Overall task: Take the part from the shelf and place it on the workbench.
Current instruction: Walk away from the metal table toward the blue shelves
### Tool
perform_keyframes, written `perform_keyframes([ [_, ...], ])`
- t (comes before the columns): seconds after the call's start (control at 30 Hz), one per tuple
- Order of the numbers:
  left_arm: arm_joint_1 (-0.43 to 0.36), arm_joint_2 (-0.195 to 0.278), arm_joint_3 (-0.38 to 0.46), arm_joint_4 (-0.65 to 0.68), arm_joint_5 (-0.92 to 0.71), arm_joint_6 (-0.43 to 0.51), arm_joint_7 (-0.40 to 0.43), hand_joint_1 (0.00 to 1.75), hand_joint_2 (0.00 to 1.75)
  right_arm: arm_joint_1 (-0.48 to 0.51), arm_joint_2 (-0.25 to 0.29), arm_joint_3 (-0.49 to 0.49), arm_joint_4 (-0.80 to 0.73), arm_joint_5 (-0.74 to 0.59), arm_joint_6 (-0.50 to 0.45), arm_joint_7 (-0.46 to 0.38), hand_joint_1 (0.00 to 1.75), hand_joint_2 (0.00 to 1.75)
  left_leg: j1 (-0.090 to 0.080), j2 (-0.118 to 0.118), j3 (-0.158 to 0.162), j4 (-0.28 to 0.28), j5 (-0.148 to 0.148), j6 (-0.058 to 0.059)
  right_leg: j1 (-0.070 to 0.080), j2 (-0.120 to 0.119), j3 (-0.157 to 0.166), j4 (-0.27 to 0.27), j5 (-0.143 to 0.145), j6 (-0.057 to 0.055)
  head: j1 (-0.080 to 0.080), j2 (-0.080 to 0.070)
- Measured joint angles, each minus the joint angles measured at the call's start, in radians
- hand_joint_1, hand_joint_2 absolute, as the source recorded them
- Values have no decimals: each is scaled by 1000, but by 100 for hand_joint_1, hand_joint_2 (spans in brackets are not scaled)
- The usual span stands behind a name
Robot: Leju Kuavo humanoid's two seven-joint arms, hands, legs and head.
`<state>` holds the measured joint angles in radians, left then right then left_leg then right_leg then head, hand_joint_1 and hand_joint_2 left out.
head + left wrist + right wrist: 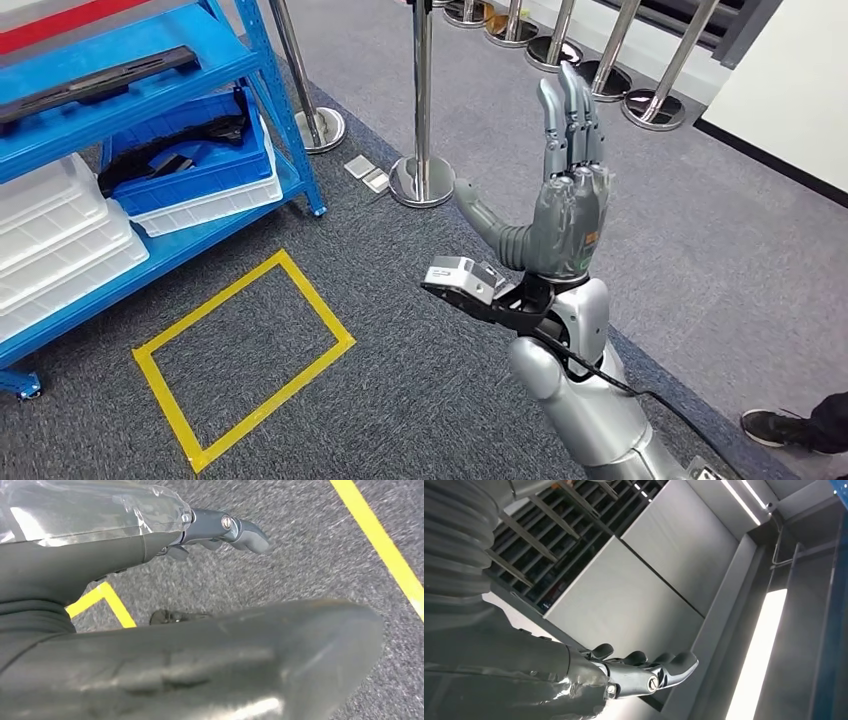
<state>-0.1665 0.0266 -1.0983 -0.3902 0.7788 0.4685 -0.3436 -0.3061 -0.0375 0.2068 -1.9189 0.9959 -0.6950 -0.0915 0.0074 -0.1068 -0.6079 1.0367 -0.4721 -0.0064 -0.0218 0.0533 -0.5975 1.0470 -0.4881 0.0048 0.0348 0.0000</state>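
A long black part (pixel 95 80) lies on an upper level of the blue shelf (pixel 280 130) at the far left. More black parts (pixel 180 150) sit in a blue bin (pixel 200 185) one level lower. My right hand (pixel 570 190) is raised upright in the middle of the head view, well to the right of the shelf, with fingers straight and nothing in it. The right wrist view shows the same hand (pixel 644 672) stretched out against a ceiling. My left hand (pixel 215 530) hangs over the grey carpet, fingers loosely extended and holding nothing.
White bins (pixel 60 240) are stacked on the shelf's lower level. A yellow tape rectangle (pixel 240 350) marks the carpet in front of it. Chrome stanchions (pixel 422 150) stand behind my right hand. A person's shoe (pixel 775 428) is at the lower right.
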Motion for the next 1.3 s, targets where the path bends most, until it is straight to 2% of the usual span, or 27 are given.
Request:
perform_keyframes([
  [0.07, -1, 1, 0, 0, -2, 0, 1, 0, 0, 0, 1, -1, -1, -1, 0, -3, 0, 175, -1, 28, -10, 28, -19, -12, -3, -22, 7, -9, 3, -10, -4, 0],
  [0.13, -4, 2, 0, 1, -4, -1, 1, 0, 0, 1, 2, -3, -2, -1, 0, -6, 0, 175, 0, 75, -57, 131, -72, -23, -3, -46, 14, -13, 1, -18, -11, 0],
  [0.17, -5, 2, 0, 1, -4, -1, 2, 0, 0, 1, 2, -3, -3, -1, 0, -7, 0, 175, 3, 87, -90, 196, -99, -27, -2, -59, 15, -12, -1, -21, -13, 0],
  [0.2, -4, 2, 0, 1, -5, -2, 3, 0, 0, 3, 2, -4, -3, -1, 0, -8, 0, 175, 5, 94, -116, 247, -114, -30, -2, -71, 17, -12, -3, -22, -13, 0],
  [0.23, -3, 2, 0, 1, -5, -2, 4, 0, 0, 3, 2, -5, -3, -1, 0, -8, 0, 175, 7, 97, -128, 266, -110, -31, -1, -81, 19, -12, -6, -22, -13, 0],
  [0.27, -3, 2, 0, 1, -5, -3, 6, 0, 0, 4, 2, -6, -3, -2, 0, -8, 0, 175, 8, 99, -120, 248, -89, -31, -1, -91, 21, -11, -8, -22, -13, 0],
  [0.33, -3, 2, 0, 1, -5, -3, 8, 0, 0, 4, 2, -9, -3, -3, 0, -8, 0, 175, 9, 117, -60, 123, -21, -28, -1, -107, 29, -11, -15, -17, -13, 0],
  [0.37, -5, 2, 0, 1, -5, -3, 9, 0, 0, 3, 2, -11, -3, -4, 0, -8, 0, 175, 4, 132, -30, 61, 2, -24, 0, -114, 32, -10, -19, -13, -13, 0],
  [0.43, -7, 2, 0, 1, -5, -3, 11, 0, 0, 1, 2, -13, -3, -4, 0, -8, 0, 175, -5, 151, -3, -1, 11, -13, 4, -126, 37, -12, -23, -4, -13, 0],
  [0.5, -5, 2, 0, 1, -4, -2, 11, 0, 0, -1, 2, -13, -3, -2, 0, -6, 0, 175, -6, 140, -1, -8, 10, -1, 5, -136, 43, -16, -26, 8, -12, 0],
  [0.57, -4, 2, 0, 1, -4, 0, 10, 0, 0, -4, 2, -13, -3, 0, 0, -4, 0, 175, -2, 126, 7, -20, 14, 13, 3, -115, 41, 5, -46, 17, -10, 0],
  [0.6, -6, 2, 0, 1, -4, 0, 10, 0, 0, -6, 2, -13, -3, 1, 0, -2, 0, 175, 1, 120, 11, -26, 16, 19, 2, -96, 24, 44, -69, 19, -9, 0],
  [0.67, -8, 2, 0, 1, -4, 1, 10, 0, 0, -6, 2, -14, -3, 1, 0, -1, 0, 175, -1, 107, 12, -27, 16, 26, 2, -65, -40, 169, -129, 19, -6, 0],
  [0.7, -7, 2, 0, 1, -4, 1, 10, 0, 0, -4, 2, -14, -3, 1, 0, 1, 0, 175, -2, 98, 13, -27, 15, 28, 2, -60, -72, 228, -147, 20, -4, 0],
  [0.73, -6, 1, 0, 1, -4, 1, 9, 0, 0, -3, 2, -14, -3, 2, 0, 4, 0, 175, -2, 88, 13, -25, 14, 29, 2, -57, -93, 260, -147, 21, -4, 0],
  [0.77, -5, 1, 0, 1, -4, 0, 9, 0, 0, -2, 1, -14, -3, 3, 0, 8, 0, 175, -2, 77, 14, -23, 13, 29, 2, -55, -96, 253, -126, 21, -3, 0],
  [0.8, -5, 1, 0, 1, -4, 0, 9, 0, 0, -1, 1, -14, -3, 6, 0, 11, 0, 175, -1, 66, 15, -20, 11, 27, 0, -52, -81, 209, -90, 21, -2, 0],
  [0.83, -5, 1, 0, 1, -4, 0, 8, 0, 0, -1, 0, -14, -3, 9, 0, 15, 0, 175, 0, 55, 15, -16, 7, 23, -2, -38, -55, 140, -50, 20, 0, 0],
  [0.9, -6, 1, 0, 1, -4, 0, 7, 0, 0, 0, 0, -15, -4, 15, 0, 20, 0, 175, 0, 35, 6, 0, 0, 12, -8, 1, -14, 34, -7, 20, 2, 0],
  [0.97, -6, 1, 0, 1, -5, 0, 6, 0, 0, 3, -1, -16, -6, 18, 0, 24, 0, 175, 2, 18, -5, 7, -1, 1, -7, 18, -7, 10, -8, 14, 2, 0],
  [1.03, -3, 2, 0, 1, -6, 0, 5, 0, 0, 4, -2, -17, -9, 19, 0, 26, 0, 175, 4, 13, -7, 8, -2, -10, -7, 1, -4, 6, -6, 3, 2, 0],
  [1.07, -3, 2, 0, 1, -6, -1, 5, 0, 0, 4, -3, -17, -10, 19, 0, 26, 0, 175, 3, 25, -11, 20, -10, -16, -9, -8, -1, 3, -4, -3, -1, 0],
  [1.13, -5, 1, 0, 1, -9, -9, 3, 0, 0, 5, -3, -17, -13, 19, 0, 28, 0, 87, 2, 67, -46, 104, -56, -26, -11, -27, 7, -2, -5, -12, -9, 0],
  [1.2, -6, 1, 0, 1, -12, -22, 0, 0, 0, 7, -3, -17, -14, 19, 0, 28, 0, 0, 5, 92, -110, 233, -110, -33, -9, -44, 11, -2, -9, -18, -13, 0],
  [1.23, -5, 1, 0, 1, -13, -31, -2, 0, 0, 8, -4, -17, -14, 19, 0, 29, 0, 0, 6, 96, -131, 273, -118, -35, -8, -50, 13, -2, -11, -19, -13, 0],
  [1.27, -5, 1, 0, 1, -13, -40, -6, 0, 0, 9, -4, -17, -14, 19, 0, 29, 0, 0, 7, 97, -134, 277, -107, -35, -8, -55, 15, -2, -13, -18, -13, 0],
  [1.3, -4, 2, 0, 1, -13, -52, -11, 0, 0, 9, -4, -17, -14, 19, 0, 30, 0, 0, 7, 98, -115, 238, -77, -32, -8, -58, 19, -2, -15, -17, -13, 0],
])
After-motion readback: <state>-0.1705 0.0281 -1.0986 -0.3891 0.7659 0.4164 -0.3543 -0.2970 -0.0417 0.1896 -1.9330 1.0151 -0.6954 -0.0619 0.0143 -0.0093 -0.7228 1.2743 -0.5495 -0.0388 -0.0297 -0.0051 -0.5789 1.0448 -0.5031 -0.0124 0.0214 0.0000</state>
